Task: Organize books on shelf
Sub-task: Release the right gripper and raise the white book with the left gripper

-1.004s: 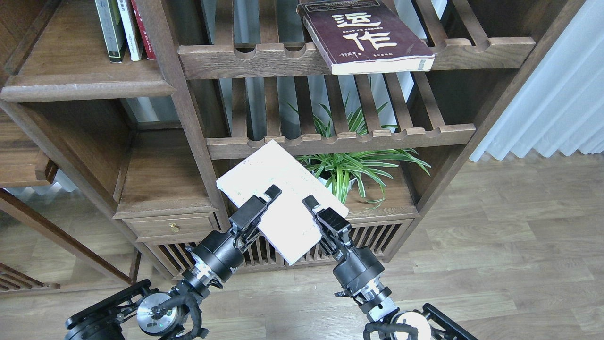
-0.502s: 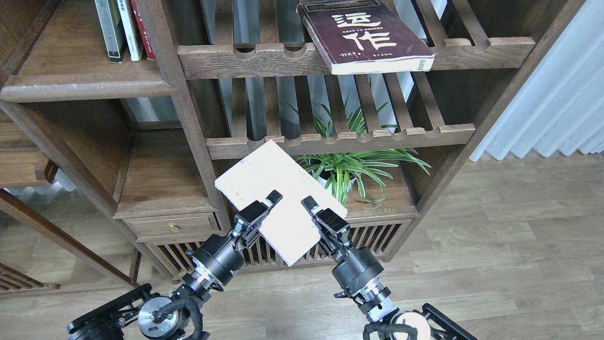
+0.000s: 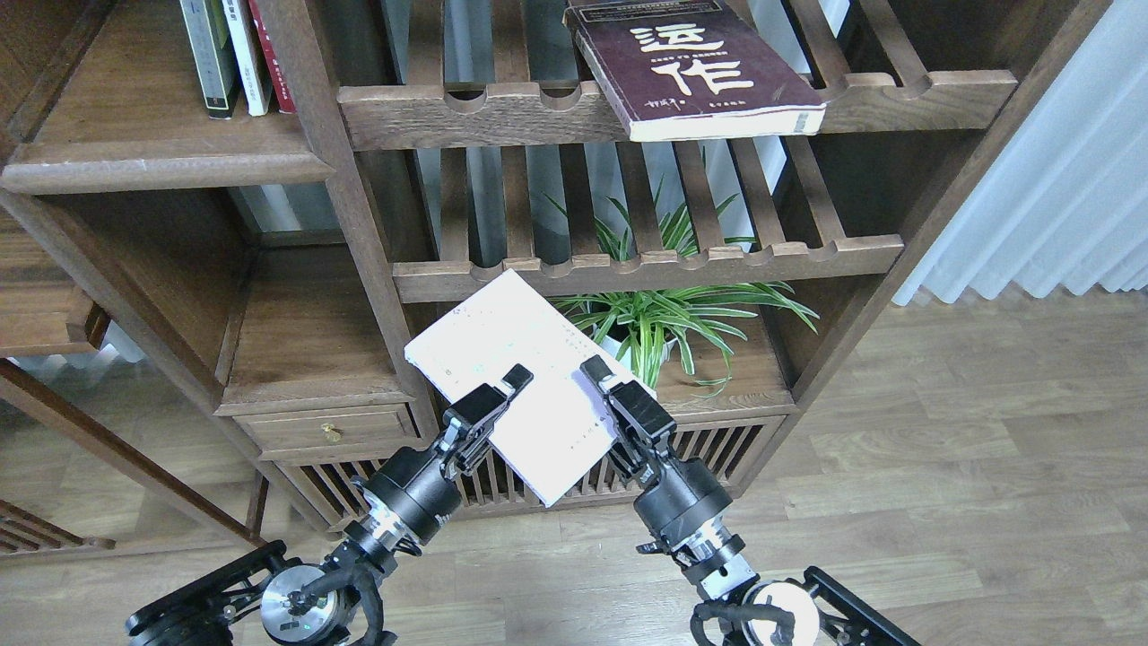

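A pale lavender-white book (image 3: pixel 516 359) hangs tilted in front of the lower slatted rack. My left gripper (image 3: pixel 507 388) is shut on its lower left edge, one finger lying on the cover. My right gripper (image 3: pixel 599 377) has one finger over the cover near the right edge; its other finger is hidden under the book. The thick maroon book (image 3: pixel 695 76) with cream characters lies flat on the upper slatted rack, jutting over the front rail. The solid brown shelf (image 3: pixel 161 148) at top left holds a black-grey book (image 3: pixel 208 58) standing upright beside two others.
A spider plant (image 3: pixel 668 318) stands on the board behind the held book. A small drawer (image 3: pixel 327 431) sits below the left compartment. An upright post (image 3: pixel 336 179) separates the shelf from the slatted racks. A white curtain (image 3: pixel 1058 179) hangs at right over wood floor.
The pale book has drifted slightly left with my left gripper. My right gripper has shifted a little up and to the right along the book's cover.
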Controlling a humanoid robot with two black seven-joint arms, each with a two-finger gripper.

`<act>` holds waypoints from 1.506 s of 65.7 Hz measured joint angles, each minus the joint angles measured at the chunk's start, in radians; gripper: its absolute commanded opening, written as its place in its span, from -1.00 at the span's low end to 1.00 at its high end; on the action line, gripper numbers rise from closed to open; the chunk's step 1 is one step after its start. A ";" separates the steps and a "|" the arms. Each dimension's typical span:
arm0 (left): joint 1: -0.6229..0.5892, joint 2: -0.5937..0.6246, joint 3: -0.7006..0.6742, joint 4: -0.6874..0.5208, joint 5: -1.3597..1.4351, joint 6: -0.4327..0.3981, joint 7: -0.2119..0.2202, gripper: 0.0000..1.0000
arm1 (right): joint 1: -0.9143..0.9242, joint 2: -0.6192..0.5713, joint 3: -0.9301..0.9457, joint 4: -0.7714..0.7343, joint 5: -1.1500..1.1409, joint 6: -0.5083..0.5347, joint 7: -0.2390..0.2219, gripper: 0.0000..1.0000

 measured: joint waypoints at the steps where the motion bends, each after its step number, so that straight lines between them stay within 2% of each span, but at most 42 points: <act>1: 0.000 0.001 -0.001 -0.001 0.000 0.000 0.001 -0.96 | 0.000 0.000 0.010 -0.003 0.000 0.000 0.001 0.92; 20: -0.001 0.009 -0.026 -0.013 0.094 0.000 0.010 -1.00 | 0.040 0.000 0.222 -0.113 0.000 -0.110 0.038 0.93; 28: -0.002 0.011 -0.044 -0.015 0.173 0.000 0.013 -1.00 | 0.044 0.000 0.249 -0.123 0.000 -0.169 0.060 0.94; 38: -0.004 0.011 -0.076 -0.032 0.286 0.000 0.019 -1.00 | 0.047 0.000 0.251 -0.125 0.000 -0.194 0.068 0.94; 48: -0.007 0.005 -0.137 -0.067 0.404 0.000 0.109 -1.00 | 0.055 0.000 0.249 -0.125 -0.002 -0.228 0.069 0.95; 54: 0.000 -0.003 -0.169 -0.093 0.453 0.000 0.149 -1.00 | 0.058 0.000 0.249 -0.125 -0.003 -0.242 0.069 0.95; 66: 0.006 -0.013 -0.219 -0.127 0.486 0.000 0.195 -1.00 | 0.060 0.000 0.247 -0.125 -0.004 -0.249 0.070 0.95; 81: 0.003 -0.077 -0.272 -0.169 0.487 0.000 0.215 -1.00 | 0.058 0.000 0.249 -0.125 -0.005 -0.248 0.070 0.96; 87: 0.000 -0.130 -0.299 -0.171 0.487 0.000 0.264 -1.00 | 0.058 0.000 0.250 -0.125 -0.006 -0.247 0.070 0.96; 88: 0.000 -0.144 -0.315 -0.172 0.487 0.000 0.292 -1.00 | 0.058 0.000 0.250 -0.125 -0.007 -0.247 0.070 0.96; 99: 0.013 -0.152 -0.374 -0.172 0.486 0.000 0.329 -1.00 | 0.061 0.000 0.251 -0.123 -0.007 -0.247 0.070 0.96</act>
